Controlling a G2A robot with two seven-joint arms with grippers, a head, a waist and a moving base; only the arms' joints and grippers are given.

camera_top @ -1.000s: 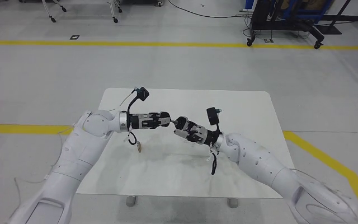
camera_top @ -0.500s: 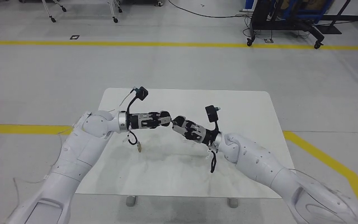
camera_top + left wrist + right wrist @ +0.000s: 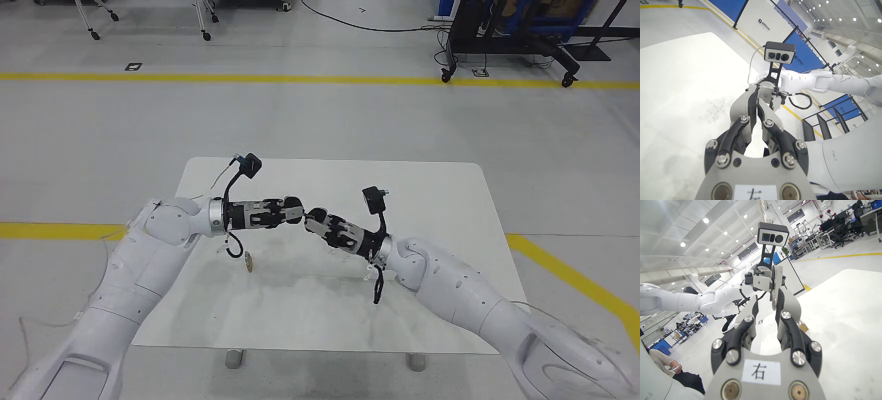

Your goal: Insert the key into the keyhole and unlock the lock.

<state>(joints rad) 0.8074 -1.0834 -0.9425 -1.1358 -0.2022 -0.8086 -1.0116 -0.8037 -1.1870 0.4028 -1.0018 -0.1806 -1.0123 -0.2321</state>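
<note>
Left hand (image 3: 756,94): pads pinched nearly together. The left wrist view cannot tell what they grip. The right wrist view can: a silver key (image 3: 773,303) hangs from those pads, just beside one finger of the right hand (image 3: 767,297), whose fingers stand apart on nothing. The top view adds a brass lock (image 3: 247,264) lying on the bench (image 3: 440,200) under the left arm.

White matte counter (image 3: 440,190), faint grey specks. Left hand (image 3: 756,98) & right hand (image 3: 768,298): silver-grey metal, blk ribbed pads. Silver metal key (image 3: 773,302). Small tan block (image 3: 803,327). Pale grey floor (image 3: 300,110) w/ yellow stripes.
</note>
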